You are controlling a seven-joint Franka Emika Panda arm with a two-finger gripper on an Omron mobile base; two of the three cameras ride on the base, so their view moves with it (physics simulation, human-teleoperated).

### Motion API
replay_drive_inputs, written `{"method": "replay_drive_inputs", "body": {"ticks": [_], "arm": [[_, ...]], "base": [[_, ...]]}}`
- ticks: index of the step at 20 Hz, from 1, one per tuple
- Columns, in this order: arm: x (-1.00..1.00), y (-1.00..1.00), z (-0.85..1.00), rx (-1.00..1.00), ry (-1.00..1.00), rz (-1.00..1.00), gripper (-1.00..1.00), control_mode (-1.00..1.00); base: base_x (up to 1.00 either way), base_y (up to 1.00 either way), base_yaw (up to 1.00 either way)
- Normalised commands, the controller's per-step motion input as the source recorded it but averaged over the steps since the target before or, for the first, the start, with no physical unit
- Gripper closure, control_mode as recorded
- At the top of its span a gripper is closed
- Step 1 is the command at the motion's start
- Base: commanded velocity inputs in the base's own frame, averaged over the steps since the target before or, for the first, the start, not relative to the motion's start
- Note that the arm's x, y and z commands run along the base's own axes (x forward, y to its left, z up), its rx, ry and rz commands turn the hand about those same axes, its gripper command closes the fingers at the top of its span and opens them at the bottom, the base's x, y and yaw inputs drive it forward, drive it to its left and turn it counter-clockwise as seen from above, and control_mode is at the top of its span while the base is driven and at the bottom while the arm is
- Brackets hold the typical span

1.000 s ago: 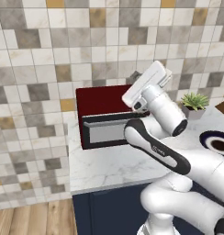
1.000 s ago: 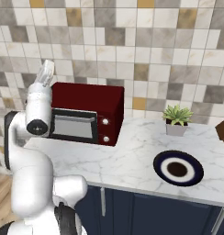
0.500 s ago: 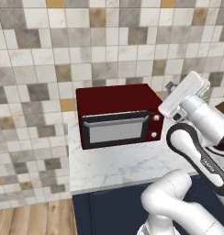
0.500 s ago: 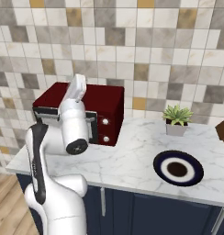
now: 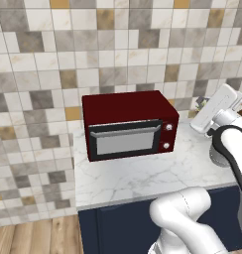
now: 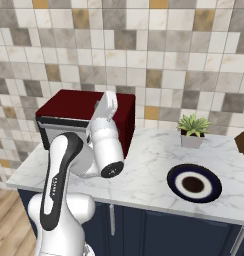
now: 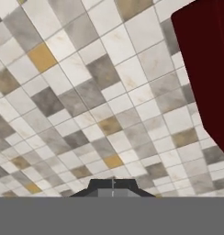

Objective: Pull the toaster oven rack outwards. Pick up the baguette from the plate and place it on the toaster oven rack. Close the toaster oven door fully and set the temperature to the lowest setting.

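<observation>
Tiled wall point(image 5: 118, 44) in grey, white and tan behind a marble counter point(image 5: 143, 173) over dark blue cabinets. Left base view: the oven point(image 5: 129, 124) sits at frame centre, its door point(image 5: 125, 140) shut, two silver knobs point(image 5: 167, 136) at its right edge; the arm's white hand rises at the right edge, beside the oven and apart from it. Right base view: oven at left, partly behind the arm; a potted plant point(image 6: 193, 130) at upper right; the plate point(image 6: 194, 183) at lower right, on the counter, well apart from the oven. Hand view: the gripper point(image 7: 113, 183), at bottom centre, is clenched on nothing and faces the wall, oven side at upper right.
</observation>
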Motion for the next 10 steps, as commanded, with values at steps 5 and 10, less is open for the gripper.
{"method": "replay_drive_inputs", "body": {"ticks": [5, 10], "arm": [[0.03, -0.05, -0.56, -0.09, 0.06, 0.0, 1.0, -1.0], [0.21, 0.01, -0.33, -0.02, -0.02, 0.0, 1.0, -1.0]], "base": [[0.0, 0.0, 0.0], [0.0, 0.0, 0.0]]}}
